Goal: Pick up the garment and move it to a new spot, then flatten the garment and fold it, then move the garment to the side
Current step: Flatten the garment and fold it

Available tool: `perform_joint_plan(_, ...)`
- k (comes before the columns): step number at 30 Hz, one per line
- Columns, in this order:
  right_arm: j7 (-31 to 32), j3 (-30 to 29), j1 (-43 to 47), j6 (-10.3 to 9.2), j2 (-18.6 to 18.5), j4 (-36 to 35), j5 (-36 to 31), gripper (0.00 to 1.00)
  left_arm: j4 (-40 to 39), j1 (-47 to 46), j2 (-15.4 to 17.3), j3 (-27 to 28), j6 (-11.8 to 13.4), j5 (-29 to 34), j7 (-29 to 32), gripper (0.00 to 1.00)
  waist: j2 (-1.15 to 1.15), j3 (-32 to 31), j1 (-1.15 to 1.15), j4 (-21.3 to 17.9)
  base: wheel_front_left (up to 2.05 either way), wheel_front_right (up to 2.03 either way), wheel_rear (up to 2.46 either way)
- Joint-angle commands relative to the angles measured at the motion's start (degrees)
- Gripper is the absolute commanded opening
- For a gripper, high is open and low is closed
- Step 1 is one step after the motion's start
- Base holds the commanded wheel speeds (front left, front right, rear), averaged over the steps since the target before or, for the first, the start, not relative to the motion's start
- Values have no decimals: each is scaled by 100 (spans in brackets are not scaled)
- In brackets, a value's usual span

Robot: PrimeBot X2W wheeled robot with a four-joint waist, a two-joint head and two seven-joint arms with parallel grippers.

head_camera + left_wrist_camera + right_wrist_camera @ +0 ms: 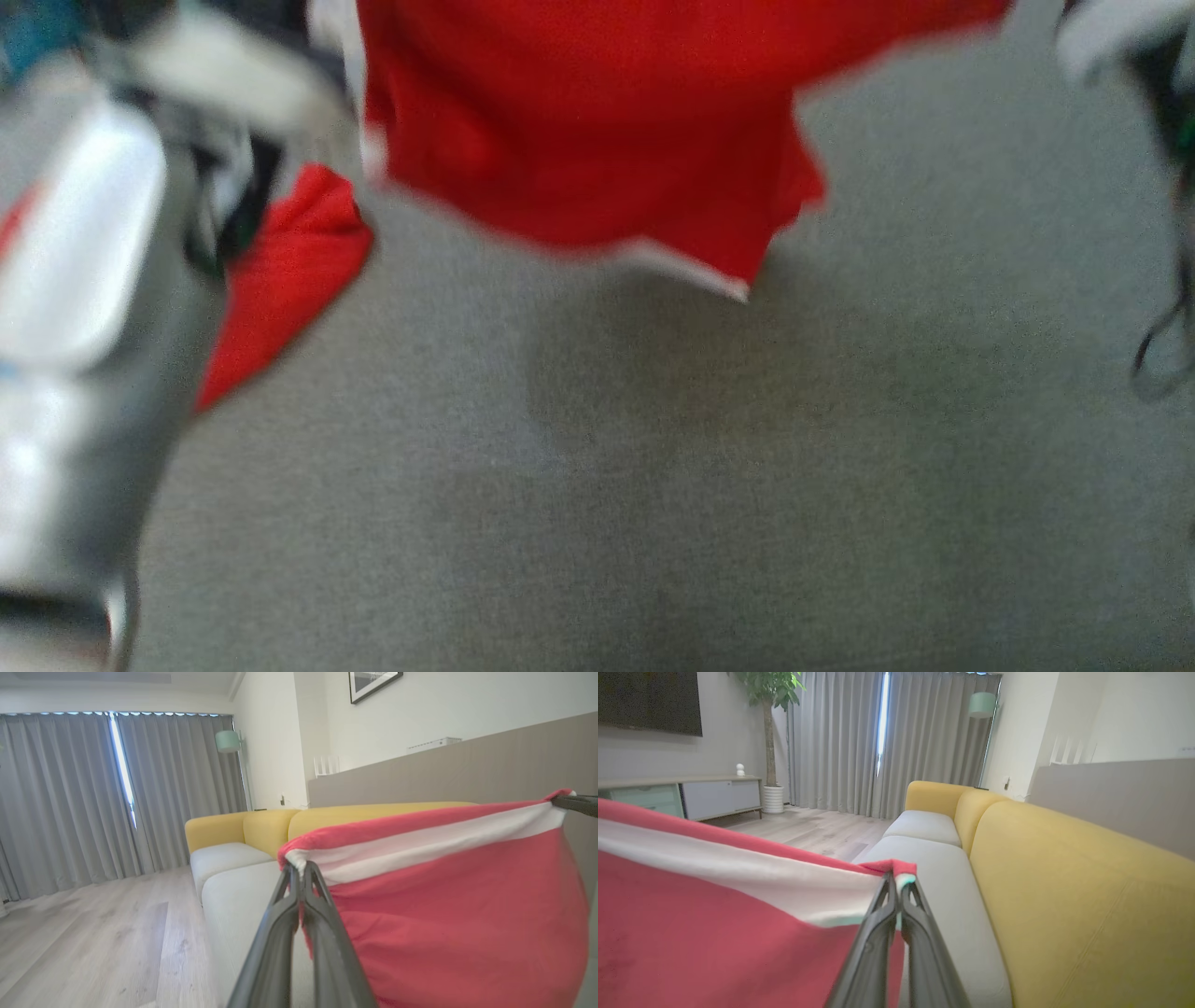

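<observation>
Above the grey sofa seat [653, 467], the red garment [458, 914] hangs in the air, stretched between the two arms and clear of the cushion as far as the blurred head view lets me judge. The left gripper [299, 870] is pinched tight on one end of the white band along the cloth's upper edge. The right gripper [896, 879] is pinched just as tight on the other end, with a bit of red and white caught between its tips. The step in hand looks like the first one — carrying the garment to a new spot — with flattening, folding and the move aside not yet done. The next move, I judge, calls for lowering both arms together with the top edge held taut, so the hanging part meets the seat first and the rest lays out flat rather than bunching. The cloth looks soft and thin. The band runs nearly straight from one grip to the other, and the red body bellies out below it. In the head view the lower hem ends in a corner with narrow white trim, and another red cloth, separate from the garment, lies on the seat at the left, beside the pale forearm [84, 280]. The yellow sofa back [1064, 882] rises on the far side of the seat.
</observation>
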Motion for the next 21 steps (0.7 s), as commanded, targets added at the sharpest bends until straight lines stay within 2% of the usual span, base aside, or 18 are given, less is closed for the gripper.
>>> perform_joint_plan(1,-221,199,-751,-5,-142,215,-178,0,215,-831,99,278,-61,48,-110,0,0,757,-2,-79,0,0,0)
perform_joint_plan(3,-597,208,-1444,-5,-140,773,-322,0,717,-1449,4,290,-118,129,-315,0,0,991,-2,-102,0,0,0)
perform_joint_plan(4,-597,208,-1444,-5,-140,773,-322,0,717,-1449,4,290,-118,129,-315,0,0,991,-2,-102,0,0,0)
perform_joint_plan(7,-1304,-43,-2256,-5,-41,1571,-552,0,1392,-2169,-164,319,-169,208,-741,0,0,1179,-2,-115,0,0,0)
perform_joint_plan(10,-1893,-177,-2671,-5,32,2206,-796,0,1946,-2589,-332,310,-210,244,-1174,0,0,1254,-2,-105,0,0,0)
perform_joint_plan(13,-2205,-155,-2685,-5,85,2801,-877,0,2396,-2653,-524,248,-272,173,-1482,0,0,1271,-2,-83,0,0,0)
perform_joint_plan(15,-2310,71,-2428,-5,101,3327,-822,0,2735,-2415,-660,63,-340,87,-1613,0,0,1273,-2,-43,0,0,0)
perform_joint_plan(21,-2096,843,-1794,-5,-60,4081,-428,0,2953,-1508,-746,-604,-389,-182,-1710,0,0,1187,-2,61,0,0,0)
